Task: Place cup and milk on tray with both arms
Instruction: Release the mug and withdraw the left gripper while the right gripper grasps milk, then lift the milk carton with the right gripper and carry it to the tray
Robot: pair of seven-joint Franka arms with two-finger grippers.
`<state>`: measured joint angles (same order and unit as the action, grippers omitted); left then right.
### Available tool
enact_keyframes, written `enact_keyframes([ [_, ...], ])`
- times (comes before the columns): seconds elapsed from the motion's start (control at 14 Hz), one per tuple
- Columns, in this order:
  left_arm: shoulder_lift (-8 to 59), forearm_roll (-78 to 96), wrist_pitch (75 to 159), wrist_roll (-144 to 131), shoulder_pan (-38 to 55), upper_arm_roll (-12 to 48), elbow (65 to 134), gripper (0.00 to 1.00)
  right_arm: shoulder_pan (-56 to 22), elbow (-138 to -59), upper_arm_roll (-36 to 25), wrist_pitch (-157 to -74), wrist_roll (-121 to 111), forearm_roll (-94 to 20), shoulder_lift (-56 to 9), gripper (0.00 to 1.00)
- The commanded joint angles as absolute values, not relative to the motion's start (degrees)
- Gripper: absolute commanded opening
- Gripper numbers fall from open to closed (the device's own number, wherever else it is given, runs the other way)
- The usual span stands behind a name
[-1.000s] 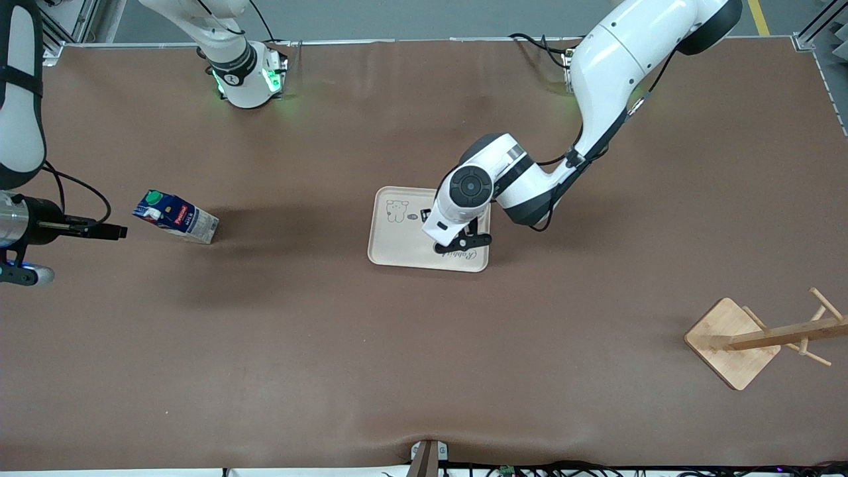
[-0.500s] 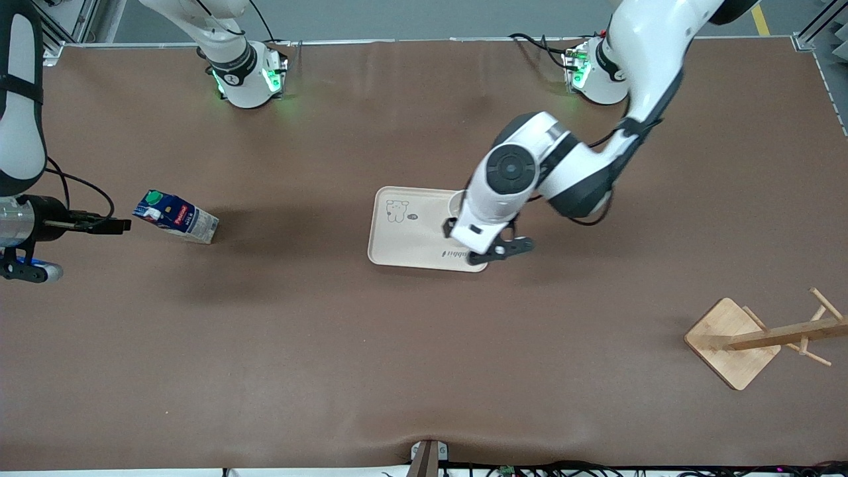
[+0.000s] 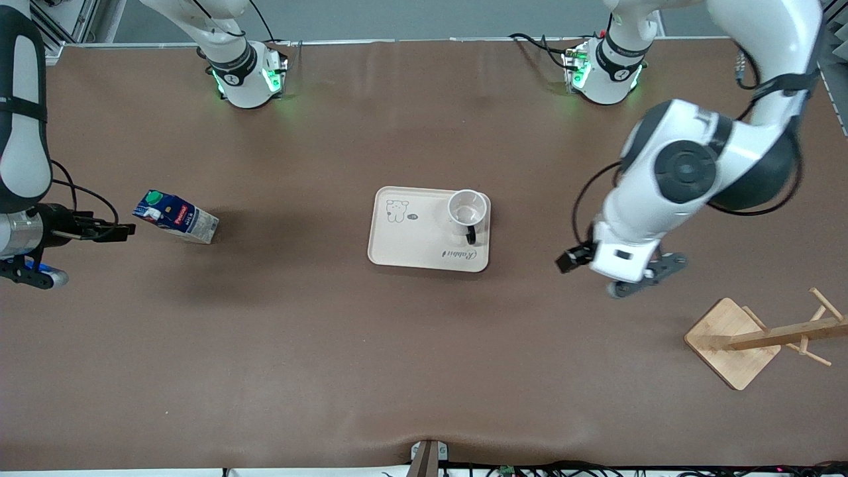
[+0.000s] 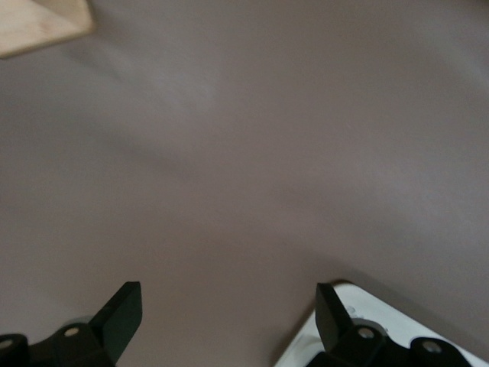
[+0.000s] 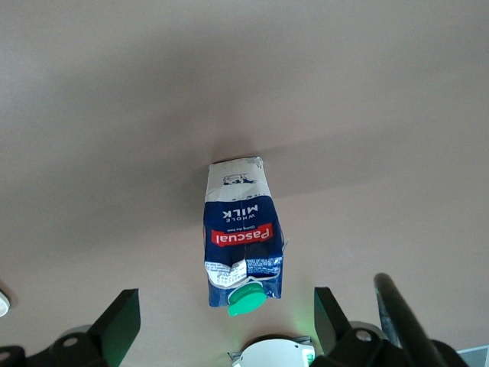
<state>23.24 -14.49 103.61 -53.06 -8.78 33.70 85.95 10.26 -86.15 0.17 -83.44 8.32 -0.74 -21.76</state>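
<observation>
The white cup (image 3: 467,211) stands upright on the cream tray (image 3: 411,238), at the tray's corner toward the left arm's end, black handle toward the front camera. My left gripper (image 3: 635,281) is open and empty over bare table between the tray and the wooden rack; its wrist view (image 4: 229,313) shows only table between the fingers. The blue and white milk (image 3: 175,217) stands on the table toward the right arm's end. My right gripper (image 3: 118,230) is open, well above the milk and just short of it. In the right wrist view the milk (image 5: 241,237) lies ahead between the open fingers (image 5: 122,313).
A wooden rack with a square base (image 3: 732,341) and pegs stands near the left arm's end, nearer the front camera; its corner shows in the left wrist view (image 4: 38,23). The two arm bases (image 3: 248,76) sit along the table edge farthest from the front camera.
My left gripper has left the cup on the tray and swung away toward the left arm's end, uncovering the cup. My right gripper has crept slightly closer to the milk.
</observation>
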Motion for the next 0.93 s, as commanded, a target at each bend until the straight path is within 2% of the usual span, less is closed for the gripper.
enact_keyframes([
  [0.0, 22.1, -15.3, 94.8, -52.0, -10.1, 34.3, 80.8, 1.0, 11.1, -86.4, 0.7, -84.9, 9.7, -0.4, -22.6, 1.0],
  [0.14, 19.7, -15.2, 90.6, -45.7, -11.7, 33.8, 78.8, 1.0, 11.1, -89.7, 0.7, -87.5, 9.1, -0.4, -22.2, 1.0],
  [0.36, 17.5, -14.9, 90.5, -38.4, -16.6, 34.5, 78.8, 1.0, 11.0, -94.4, 0.8, -87.7, 9.0, -0.9, -20.4, 1.0],
  [0.86, 11.0, -14.3, 88.1, -23.2, -17.9, 33.5, 79.2, 1.0, 11.1, -100.0, 0.9, -87.7, 6.2, -1.0, -18.0, 1.0],
])
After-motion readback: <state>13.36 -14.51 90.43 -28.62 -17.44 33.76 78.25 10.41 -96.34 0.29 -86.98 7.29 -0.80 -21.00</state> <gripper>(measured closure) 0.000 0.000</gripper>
